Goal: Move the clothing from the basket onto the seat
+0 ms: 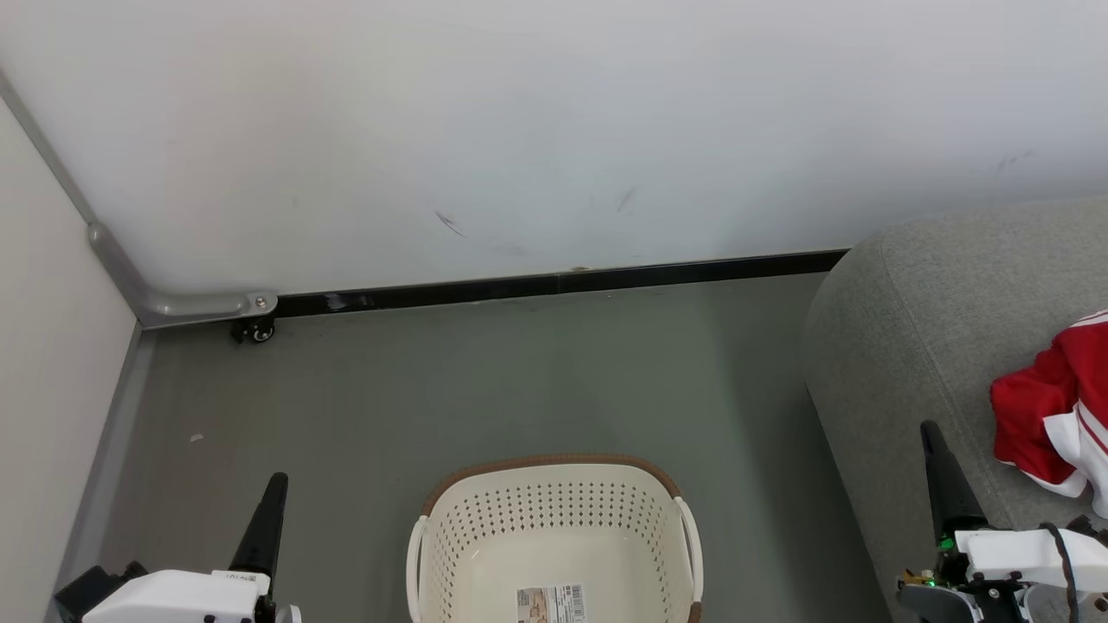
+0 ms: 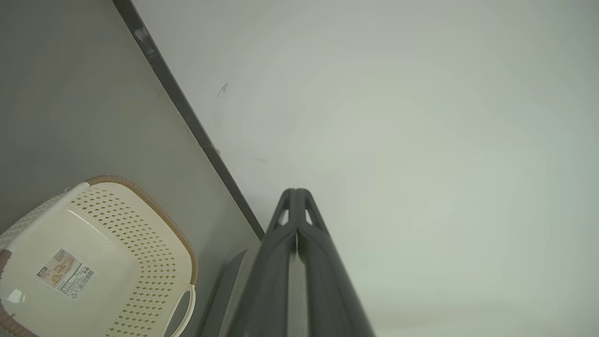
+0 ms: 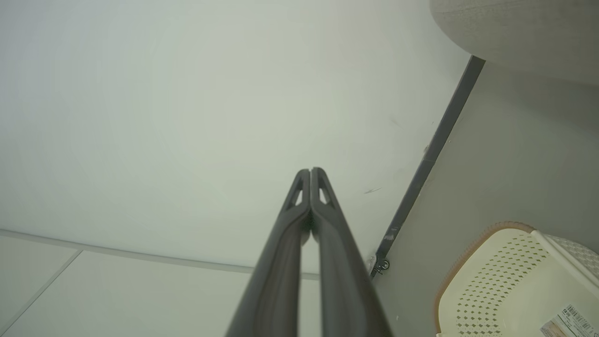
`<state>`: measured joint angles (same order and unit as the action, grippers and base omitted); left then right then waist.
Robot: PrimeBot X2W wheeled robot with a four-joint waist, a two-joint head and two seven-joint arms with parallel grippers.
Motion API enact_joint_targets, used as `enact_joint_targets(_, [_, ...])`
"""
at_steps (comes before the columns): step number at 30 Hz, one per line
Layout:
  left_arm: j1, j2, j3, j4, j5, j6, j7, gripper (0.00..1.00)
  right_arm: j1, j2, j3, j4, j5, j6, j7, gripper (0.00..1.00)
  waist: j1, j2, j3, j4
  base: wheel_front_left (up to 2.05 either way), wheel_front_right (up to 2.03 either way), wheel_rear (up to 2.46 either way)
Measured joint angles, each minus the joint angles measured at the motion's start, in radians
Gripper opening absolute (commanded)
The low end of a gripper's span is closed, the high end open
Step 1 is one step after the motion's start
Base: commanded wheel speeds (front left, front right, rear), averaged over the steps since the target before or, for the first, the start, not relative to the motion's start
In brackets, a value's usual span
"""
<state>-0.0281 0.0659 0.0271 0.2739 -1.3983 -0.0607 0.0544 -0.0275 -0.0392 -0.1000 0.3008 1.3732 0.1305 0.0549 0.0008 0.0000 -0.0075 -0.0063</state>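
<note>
The cream perforated basket (image 1: 554, 519) with a brown rim stands on the floor at the bottom middle of the head view, holding nothing but a paper label (image 1: 550, 602). Red clothing (image 1: 1052, 415) with white trim lies on the light grey seat (image 1: 917, 329) at the right. My left gripper (image 1: 275, 484) is shut and empty, left of the basket. My right gripper (image 1: 930, 433) is shut and empty over the seat's front, left of the clothing. The left wrist view shows the shut left gripper (image 2: 295, 192) and the basket (image 2: 140, 243); the right wrist view shows the shut right gripper (image 3: 310, 171), the basket (image 3: 505, 276) and the seat (image 3: 514, 32).
A white wall (image 1: 554, 130) with a black baseboard (image 1: 563, 281) runs behind the grey floor (image 1: 433, 389). A side panel (image 1: 52, 372) stands at the left on a small caster (image 1: 255, 329).
</note>
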Motion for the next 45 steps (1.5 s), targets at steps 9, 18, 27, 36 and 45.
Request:
enact_joint_targets(9, [-0.018, -0.013, 0.032, 0.001, -0.116, -0.030, 0.032, 0.00, -0.021, 0.000, -0.021, -0.012, 0.132, 0.000, 0.026, 0.00, -0.0001, 0.0000, 0.006, 0.004, 0.00, 0.00, 0.00])
enact_joint_targets(18, [-0.029, -0.026, 0.055, 0.002, -0.207, -0.059, 0.053, 0.00, -0.038, 0.000, -0.032, -0.022, 0.224, 0.000, 0.046, 0.00, -0.0002, 0.0000, 0.010, 0.006, 0.00, 0.00, 0.00])
enact_joint_targets(27, [-0.033, -0.027, 0.055, 0.003, -0.209, -0.059, 0.053, 0.00, -0.039, 0.000, -0.033, -0.022, 0.224, 0.000, 0.046, 0.00, -0.0002, 0.0000, 0.010, 0.006, 0.00, 0.00, 0.00])
enact_joint_targets(36, [-0.034, -0.027, 0.055, 0.004, -0.209, -0.059, 0.053, 0.00, -0.039, 0.000, -0.033, -0.022, 0.224, 0.000, 0.046, 0.00, -0.0003, 0.0000, 0.010, 0.006, 0.00, 0.00, 0.00])
enact_joint_targets(45, [-0.034, -0.027, 0.055, 0.006, -0.209, -0.059, 0.053, 0.00, -0.039, 0.000, -0.033, -0.022, 0.224, 0.000, 0.046, 0.00, -0.0003, 0.0000, 0.010, 0.006, 0.00, 0.00, 0.00])
